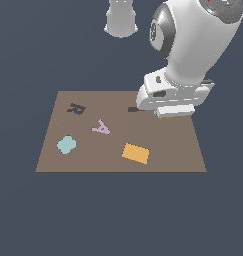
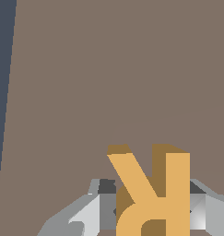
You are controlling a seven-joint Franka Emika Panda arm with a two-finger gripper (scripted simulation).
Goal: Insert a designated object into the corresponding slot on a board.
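Note:
The orange-yellow letter R block [image 2: 152,193] sits between my gripper's [image 2: 152,205] two grey fingers [image 2: 92,212], which press on both its sides. In the exterior view the gripper [image 1: 168,114] hangs low over the far right part of the brown board [image 1: 183,155]; only a sliver of the R [image 1: 166,118] shows beneath the hand. The dark R-shaped slot [image 1: 76,108] lies at the board's far corner on the exterior view's left, well apart from the gripper. The wrist view shows only bare board [image 2: 109,69] past the block.
On the board lie a pink letter A [image 1: 100,128], a teal rounded shape [image 1: 66,144] and a flat orange rectangle [image 1: 135,153]. A second dark recess [image 1: 133,109] shows just to the left of the hand, partly hidden. The board's edge [image 2: 9,115] shows in the wrist view.

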